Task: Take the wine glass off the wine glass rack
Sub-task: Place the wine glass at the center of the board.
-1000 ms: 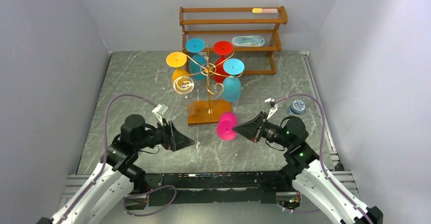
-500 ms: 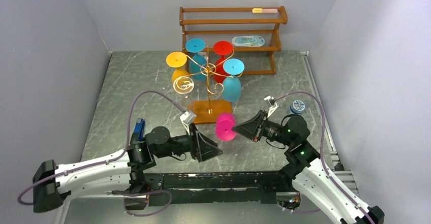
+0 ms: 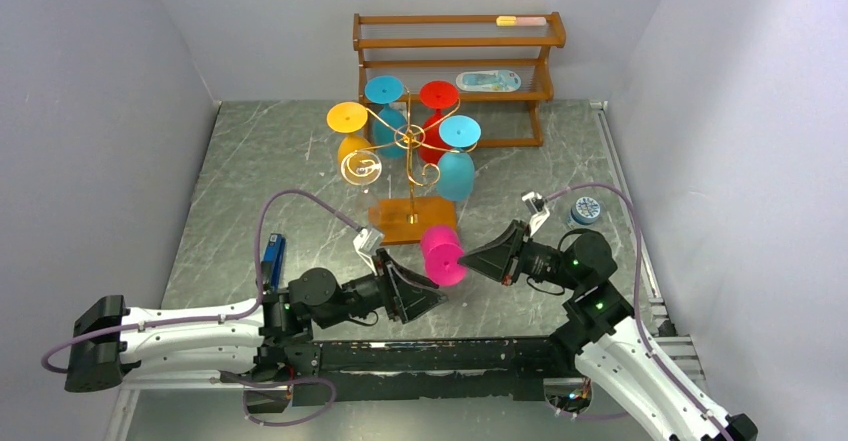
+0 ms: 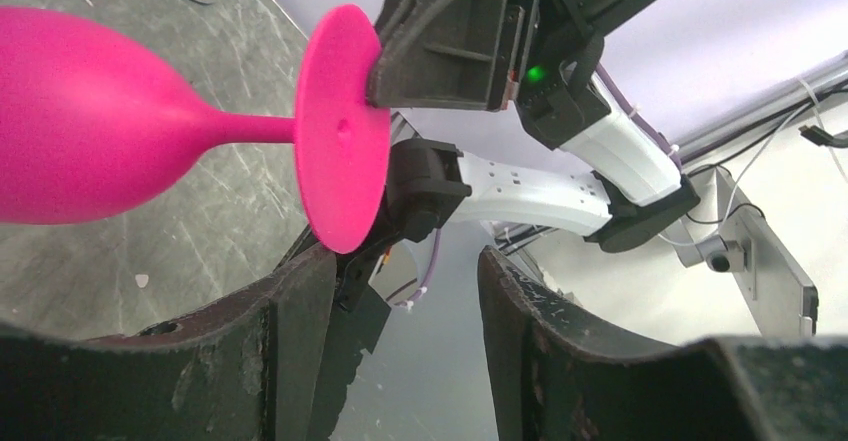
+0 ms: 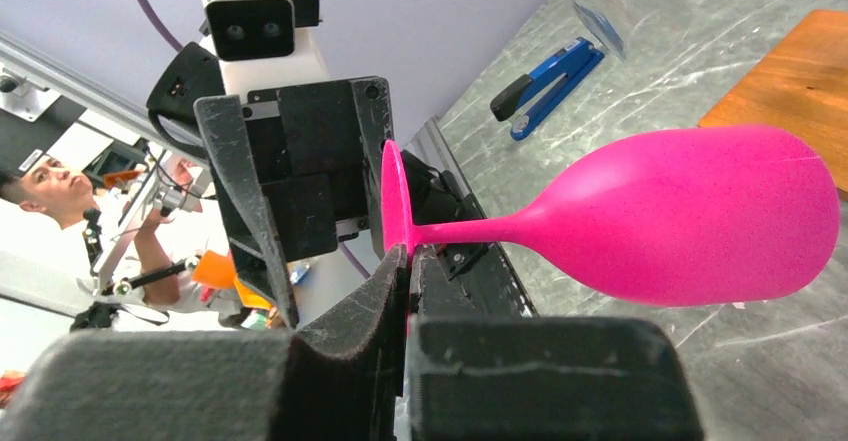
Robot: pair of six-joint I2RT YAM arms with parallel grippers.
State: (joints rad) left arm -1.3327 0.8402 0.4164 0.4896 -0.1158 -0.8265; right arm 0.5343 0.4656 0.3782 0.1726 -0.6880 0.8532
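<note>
The shelf stands at the far edge of the desk, against the back wall; a small flat item lies on the right of its top tier and a flat packet on the middle tier; just before it, near the middle of the desk, stands the wine glass rack, with five glasses hanging round its top; before the rack's base and a little right, the wine glass lies sideways above the desk, between the left tool at its near left and the right tool at its right; a stapler lies well to the left; a small round container sits near the right edge.
</note>
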